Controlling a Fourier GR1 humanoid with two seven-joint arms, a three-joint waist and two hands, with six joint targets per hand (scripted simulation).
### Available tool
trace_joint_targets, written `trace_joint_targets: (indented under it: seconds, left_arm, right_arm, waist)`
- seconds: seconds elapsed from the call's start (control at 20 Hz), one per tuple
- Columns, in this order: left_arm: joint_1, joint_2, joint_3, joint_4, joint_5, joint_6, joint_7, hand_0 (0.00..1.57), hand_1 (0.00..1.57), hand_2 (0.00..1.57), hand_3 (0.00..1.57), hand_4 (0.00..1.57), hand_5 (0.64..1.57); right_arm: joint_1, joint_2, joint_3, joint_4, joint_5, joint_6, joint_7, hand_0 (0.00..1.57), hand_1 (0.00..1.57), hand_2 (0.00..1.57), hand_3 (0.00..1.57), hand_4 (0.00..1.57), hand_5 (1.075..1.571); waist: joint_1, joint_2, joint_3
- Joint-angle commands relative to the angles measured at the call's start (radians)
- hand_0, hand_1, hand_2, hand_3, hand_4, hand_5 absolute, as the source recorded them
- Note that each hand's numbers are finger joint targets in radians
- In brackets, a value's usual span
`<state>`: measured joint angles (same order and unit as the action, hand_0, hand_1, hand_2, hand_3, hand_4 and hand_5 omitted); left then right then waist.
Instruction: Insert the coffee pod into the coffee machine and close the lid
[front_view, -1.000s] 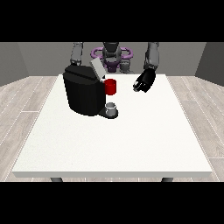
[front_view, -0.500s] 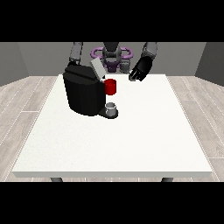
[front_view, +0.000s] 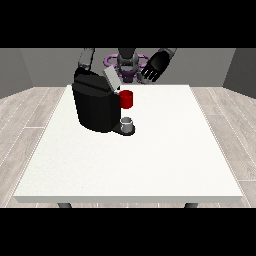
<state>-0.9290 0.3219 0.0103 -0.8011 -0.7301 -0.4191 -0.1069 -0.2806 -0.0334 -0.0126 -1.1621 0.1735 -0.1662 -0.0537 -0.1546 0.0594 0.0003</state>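
- The black coffee machine (front_view: 97, 106) stands on the white table (front_view: 150, 155) at the view's left, with its grey lid (front_view: 111, 79) tilted up and open.
- A red thing at the machine (front_view: 126, 99) sits at the front under the lid; a small grey thing (front_view: 127, 123) rests on the machine's base just below it, and that is not the coffee pod.
- The hand at the view's right (front_view: 154, 68) is raised above the table's far edge, well apart from the machine, its fingers closed around the small coffee pod.
- The arm at the view's left reaches down behind the machine; its hand is hidden by the machine's body, so I cannot tell how its fingers lie.
- Step in hand, as I judge it: the lid is not yet shut, and the pod is carried by the hand at the view's right, so inserting it comes before the closing step.
- The next move would call for that hand to bring the pod over to the red thing and put it in without knocking the machine sideways.
- Against the earlier frames, the hand at the view's right has lifted and moved leftwards, towards the machine; the machine, lid and grey thing lie as they did.
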Motion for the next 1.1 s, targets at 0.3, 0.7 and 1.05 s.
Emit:
trace_joint_targets:
  seconds: [0.3,0.7,1.05]
  left_arm:
    - [-0.180,0.085,0.109,0.045,0.038,-0.030,0.053,1.22,1.22,1.27,1.26,0.47,1.571]
    - [-0.276,0.108,0.121,0.085,0.021,-0.027,0.080,1.24,1.24,1.29,1.25,0.48,1.571]
    - [-0.253,0.081,0.103,0.107,-0.002,0.022,0.045,1.19,1.19,1.27,1.23,0.47,1.571]
  right_arm:
    - [-0.042,-0.004,0.008,-0.085,-0.002,0.003,0.003,0.00,0.00,0.00,0.00,0.00,1.571]
    - [-0.149,-0.042,-0.030,-0.112,-0.014,0.013,0.063,0.00,0.00,0.00,0.00,0.18,1.571]
    - [-0.160,-0.047,-0.036,-0.130,-0.012,0.006,0.087,0.00,0.00,0.00,0.00,0.15,1.571]
  waist:
    - [-0.110,0.089,-0.0003]
    - [-0.135,0.170,-0.0001]
    - [-0.141,0.195,-0.0002]
